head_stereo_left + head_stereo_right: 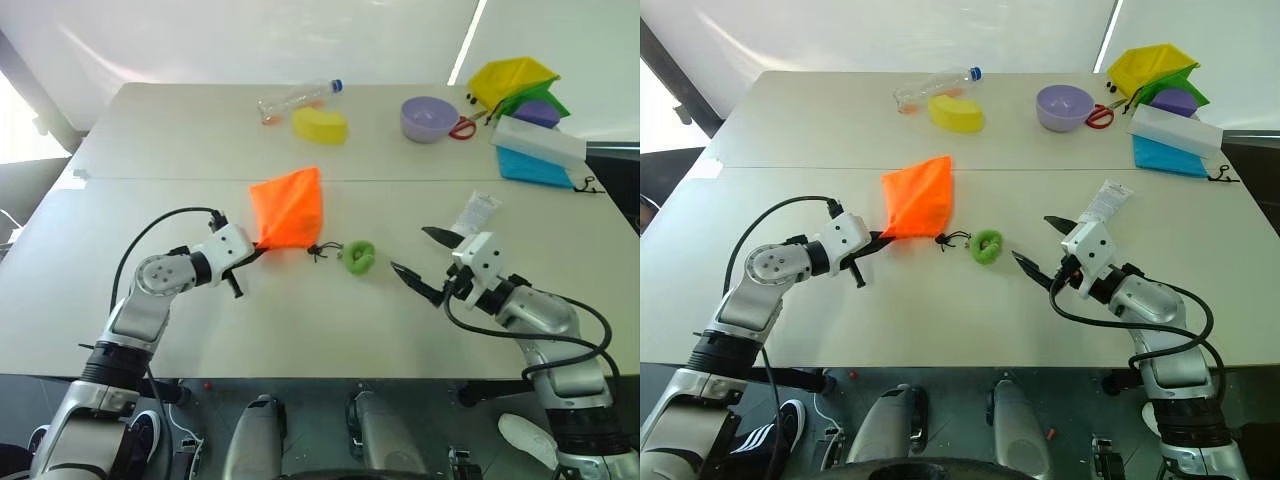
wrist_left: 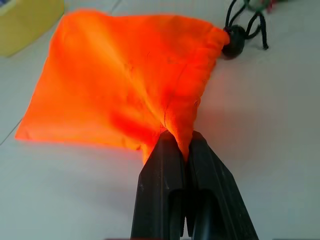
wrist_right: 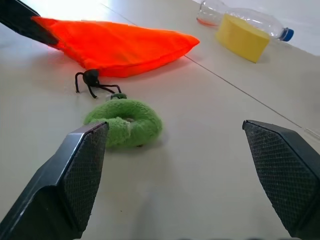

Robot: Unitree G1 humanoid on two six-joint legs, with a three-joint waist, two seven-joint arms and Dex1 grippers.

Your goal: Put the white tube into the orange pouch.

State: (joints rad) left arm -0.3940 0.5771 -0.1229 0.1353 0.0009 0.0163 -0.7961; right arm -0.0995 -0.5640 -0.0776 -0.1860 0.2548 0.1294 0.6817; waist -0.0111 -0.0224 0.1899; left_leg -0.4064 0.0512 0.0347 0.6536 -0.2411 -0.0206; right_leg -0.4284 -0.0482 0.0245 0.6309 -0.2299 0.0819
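Both grippers sit nearest: right gripper (image 1: 421,267), fingers wide, right of the green ring (image 1: 359,257); left gripper (image 1: 250,254) pinches the pouch (image 1: 290,207) corner, left of the ring. Tube (image 1: 475,212) lies on the counter (image 1: 330,320), right of the ring, farther back.

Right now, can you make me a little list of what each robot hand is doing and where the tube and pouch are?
left tool: shut on a corner of the pouch, that corner lifted a little
right tool: open, holding nothing, pointing toward the green ring
tube: flat on the table, just past the right tool, not touched
pouch cord: black, runs to the green ring on the table
tube in pouch: not yet
far side: bottle, yellow sponge, purple bowl
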